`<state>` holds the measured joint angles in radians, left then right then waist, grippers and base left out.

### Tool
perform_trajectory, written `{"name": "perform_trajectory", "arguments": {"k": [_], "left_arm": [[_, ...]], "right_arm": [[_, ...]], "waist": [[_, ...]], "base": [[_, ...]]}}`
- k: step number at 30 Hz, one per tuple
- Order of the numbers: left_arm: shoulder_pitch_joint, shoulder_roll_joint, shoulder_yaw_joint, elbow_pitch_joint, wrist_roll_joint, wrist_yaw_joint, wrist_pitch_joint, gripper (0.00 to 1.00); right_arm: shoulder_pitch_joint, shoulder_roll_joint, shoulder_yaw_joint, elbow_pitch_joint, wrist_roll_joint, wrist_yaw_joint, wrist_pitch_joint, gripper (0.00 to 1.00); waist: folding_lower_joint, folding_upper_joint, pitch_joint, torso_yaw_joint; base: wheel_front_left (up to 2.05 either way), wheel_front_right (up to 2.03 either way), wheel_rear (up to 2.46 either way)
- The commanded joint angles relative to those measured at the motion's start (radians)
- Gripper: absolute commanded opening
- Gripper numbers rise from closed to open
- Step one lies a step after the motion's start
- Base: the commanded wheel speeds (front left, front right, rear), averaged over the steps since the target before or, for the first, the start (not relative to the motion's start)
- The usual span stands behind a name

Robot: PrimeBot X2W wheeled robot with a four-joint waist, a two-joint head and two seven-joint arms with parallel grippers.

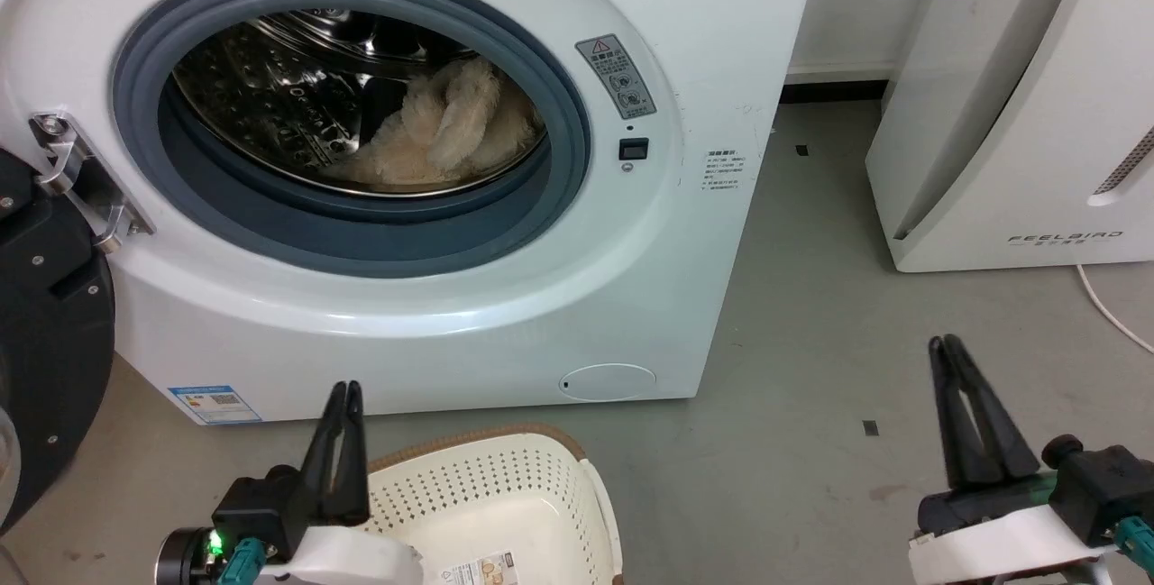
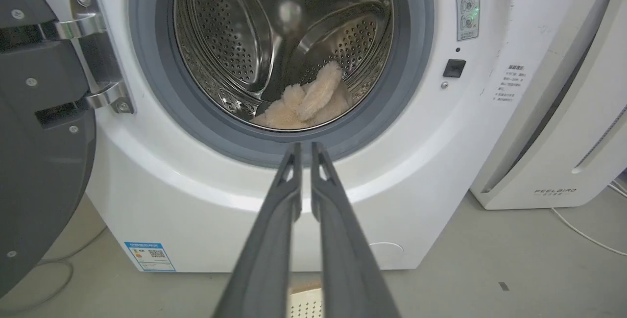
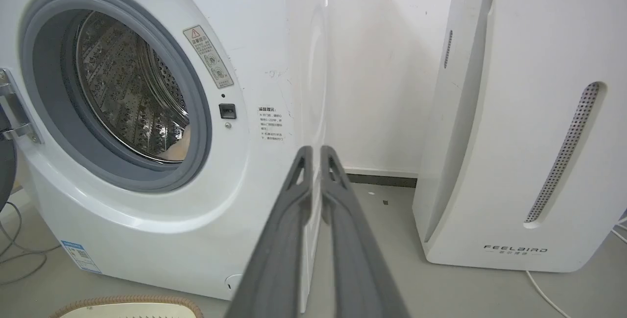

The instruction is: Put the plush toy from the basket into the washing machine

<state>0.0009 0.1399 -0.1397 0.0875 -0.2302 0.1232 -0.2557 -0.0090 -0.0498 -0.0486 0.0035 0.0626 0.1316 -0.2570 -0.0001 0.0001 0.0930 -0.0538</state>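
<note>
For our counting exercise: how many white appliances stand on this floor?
2. The washing machine is at the head view's left; the FEELBIRD appliance stands apart to its right. Others may sit off-frame.

One washing machine (image 1: 541, 315), one plush toy (image 1: 442, 130), one basket (image 1: 505, 486), one FEELBIRD appliance (image 1: 1010, 116), one left gripper (image 1: 347, 389), one right gripper (image 1: 945, 343)

The washing machine (image 1: 559, 297) fills the upper left and centre of the head view, its porthole facing the camera. The plush toy (image 1: 442, 130) lies inside the drum, toward the lower right of the opening. The open door (image 1: 45, 342) hangs at the left edge, hinged beside the porthole. The basket (image 1: 505, 477) sits on the floor (image 1: 811, 342) just before the machine, at bottom centre. The FEELBIRD appliance (image 1: 1019, 116) stands at the upper right, apart from the machine, with a cable (image 1: 1102, 307) on the floor before it. The left gripper (image 1: 347, 389) is by the basket's left side and the right gripper (image 1: 944, 343) is at the lower right.
</note>
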Motion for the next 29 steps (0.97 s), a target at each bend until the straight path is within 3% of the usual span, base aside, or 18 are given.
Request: {"name": "perform_trajectory", "arguments": {"k": [1, 29], "left_arm": [[0.0, 0.0, 0.0, 0.0, 0.0, 0.0, 0.0, 0.0], [0.0, -0.02, 0.031, -0.02, 0.052, -0.028, 0.058, 0.0]], "right_arm": [[0.0, 0.0, 0.0, 0.0, 0.0, 0.0, 0.0, 0.0], [0.002, 0.0, 0.011, -0.001, -0.014, 0.0, 0.058, 0.0]], "waist": [[0.0001, -0.0001, 0.0, 0.0], [0.0001, -0.0001, -0.021, 0.012]], "base": [[0.0, 0.0, 0.0], [0.0, 0.0, 0.0]]}}
